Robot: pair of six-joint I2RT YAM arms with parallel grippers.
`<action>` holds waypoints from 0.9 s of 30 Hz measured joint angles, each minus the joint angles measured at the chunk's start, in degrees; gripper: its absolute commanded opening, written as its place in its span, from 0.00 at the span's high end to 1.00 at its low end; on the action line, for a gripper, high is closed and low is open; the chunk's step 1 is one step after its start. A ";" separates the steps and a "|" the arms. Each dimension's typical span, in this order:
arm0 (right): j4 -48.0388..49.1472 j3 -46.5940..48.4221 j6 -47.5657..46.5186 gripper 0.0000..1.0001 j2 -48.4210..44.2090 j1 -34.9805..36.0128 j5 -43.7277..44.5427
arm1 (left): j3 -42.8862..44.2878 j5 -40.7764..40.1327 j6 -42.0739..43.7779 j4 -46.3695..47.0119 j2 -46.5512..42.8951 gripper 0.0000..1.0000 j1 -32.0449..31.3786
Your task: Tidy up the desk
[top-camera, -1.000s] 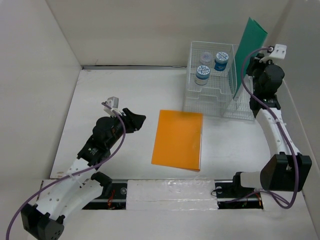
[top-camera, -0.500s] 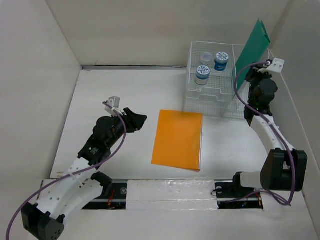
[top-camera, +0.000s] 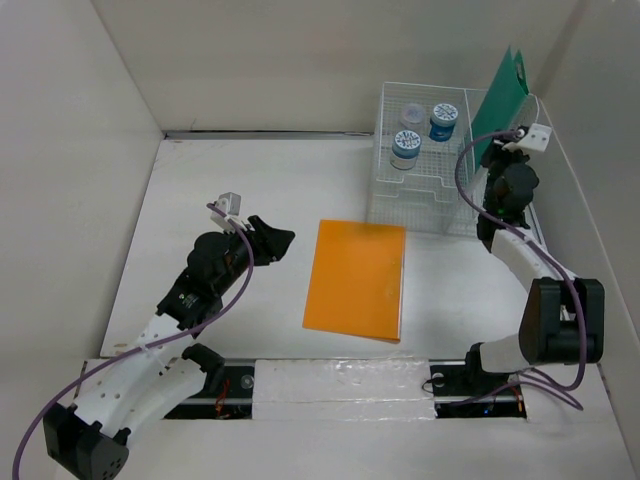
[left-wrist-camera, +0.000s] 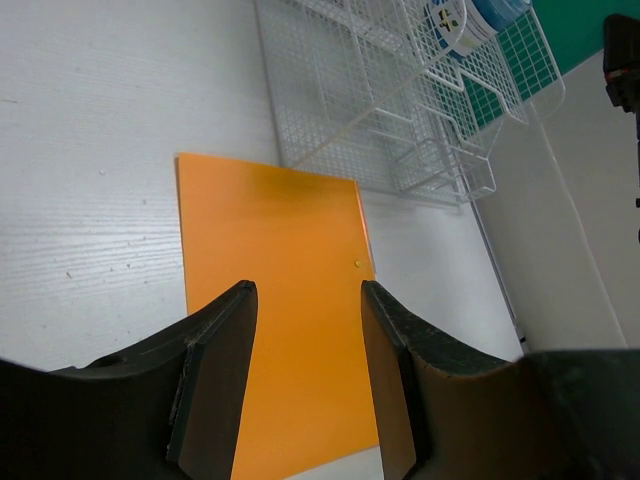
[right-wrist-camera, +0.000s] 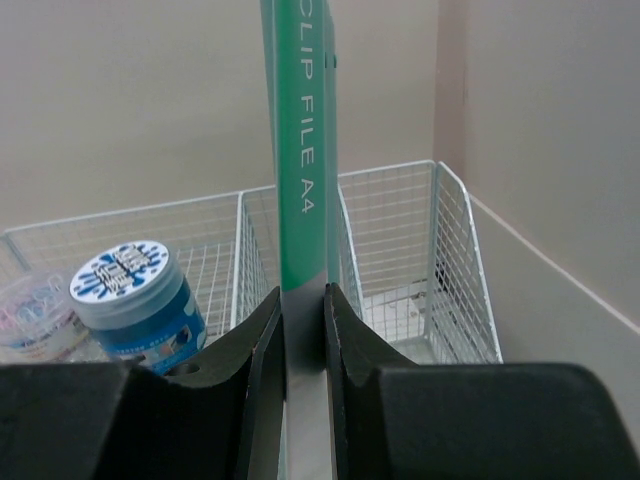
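Right arm pinching the green file by the rack, left arm idle.
My right gripper (right-wrist-camera: 303,300) is clamped on the upright file (right-wrist-camera: 300,130) at the right end of the wire rack (top-camera: 418,195), with a blue jar (right-wrist-camera: 135,295) in the rack to its left. My left gripper (left-wrist-camera: 305,300) hangs with its jaws apart and nothing between them, near the left edge of the orange folder (top-camera: 357,280), which lies flat in the middle of the desk (top-camera: 240,185).

White desk (top-camera: 220,180) with 1 orange folder (top-camera: 356,279) flat at center, wire-mesh rack (top-camera: 415,205) at far right.
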 measured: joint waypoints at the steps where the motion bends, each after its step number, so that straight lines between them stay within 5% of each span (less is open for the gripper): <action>1: 0.52 -0.55 -0.11 1.00 0.15 0.33 0.35 | 0.00 0.07 0.00 0.00 0.00 0.58 0.00; 10: 5.38 -6.25 -0.02 1.00 0.17 1.79 2.10 | 0.00 1.25 0.02 0.02 0.15 0.58 0.00; 14: 6.67 -8.24 0.48 0.75 -1.14 2.49 3.34 | 0.00 1.62 0.00 0.37 0.15 0.58 0.00; 16: 6.58 -8.79 1.11 0.70 -1.84 2.91 3.89 | 0.00 1.73 -0.02 0.42 0.13 0.58 0.00; 18: 6.38 -9.25 1.57 0.77 -2.47 3.63 4.79 | -0.04 1.88 -0.02 0.39 0.04 0.58 0.00; 20: 6.03 -9.22 1.27 1.00 -2.56 4.13 5.66 | -0.04 2.03 -0.04 0.39 -0.15 0.58 0.00; 27: 1.01 -6.10 -0.48 0.99 -2.56 4.52 8.76 | -0.04 2.03 -0.07 0.39 -1.22 0.59 0.00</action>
